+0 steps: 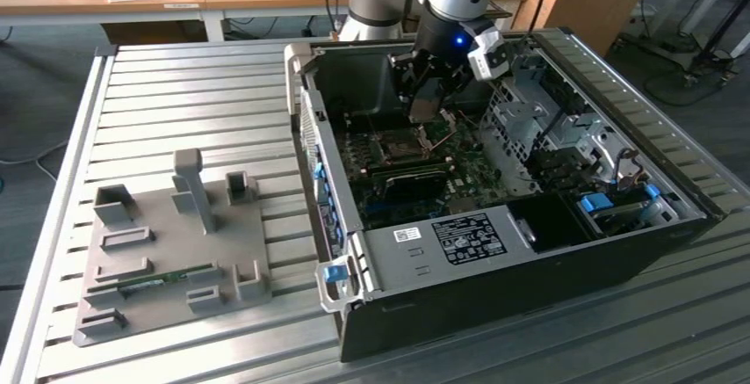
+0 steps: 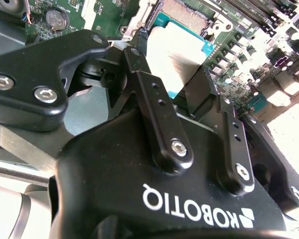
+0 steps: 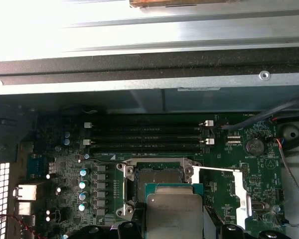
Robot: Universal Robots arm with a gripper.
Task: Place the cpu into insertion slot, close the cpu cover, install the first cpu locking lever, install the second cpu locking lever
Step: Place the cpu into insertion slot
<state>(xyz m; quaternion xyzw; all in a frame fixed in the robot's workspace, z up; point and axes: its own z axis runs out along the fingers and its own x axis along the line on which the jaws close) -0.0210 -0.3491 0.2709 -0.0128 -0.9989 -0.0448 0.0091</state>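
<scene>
Step in hand, by judgement: cpu placement. The black two-fingered gripper (image 2: 173, 67) is clamped on the cpu (image 3: 173, 215), a flat square chip with a silvery-grey metal top. It hangs near the open square insertion slot (image 3: 154, 175), at one o'clock of it in the exterior view. Seating calls for square alignment and a gentle descent.

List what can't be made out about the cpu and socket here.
- the cpu: one edge is cut off by the picture's border, first wrist view.
- the socket: partly hidden behind the cpu, same view.
- the cpu's sides: covered by the gripper, second wrist view.
- the gap between cpu and socket: no view settles it.
</scene>
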